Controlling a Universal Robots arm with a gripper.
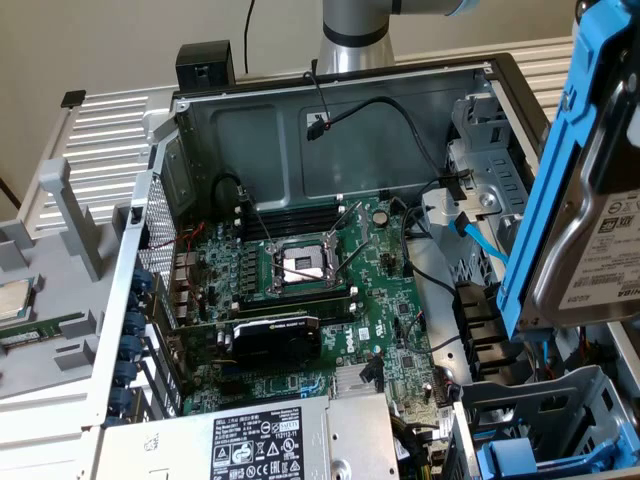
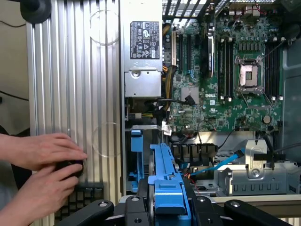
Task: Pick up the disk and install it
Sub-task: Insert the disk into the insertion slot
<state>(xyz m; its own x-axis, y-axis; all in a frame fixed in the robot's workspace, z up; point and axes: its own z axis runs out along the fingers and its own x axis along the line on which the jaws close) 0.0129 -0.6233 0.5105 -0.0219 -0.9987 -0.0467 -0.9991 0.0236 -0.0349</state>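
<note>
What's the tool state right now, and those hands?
Tool: closed on the disk, held over the computer case.
Person's hands: both on a dark object; grip cannot be told.

Inventory by count:

- Computer case point(image 1: 330, 120), side panel removed: one.
- Motherboard point(image 1: 385, 270): one.
- CPU socket point(image 1: 303, 265), empty: one.
- Graphics card point(image 1: 275, 340): one.
- Power supply point(image 1: 250, 440), grey box with a black-and-white label: one.
- Disk point(image 1: 590, 200), in a blue carrier frame: one.
- Processor chip point(image 1: 12, 300), square and silver, outside the case: one.
- Blue data cable point(image 1: 475, 235): one.
- Robot arm point(image 1: 355, 30): one.
- Pincer point(image 2: 167, 209): one.
- Person's hands: two, upper hand point(image 2: 42, 150) and lower hand point(image 2: 40, 193).
- Ribbed metal worktop point(image 1: 100, 140): one.
- Memory slots: count cannot be read.
</note>
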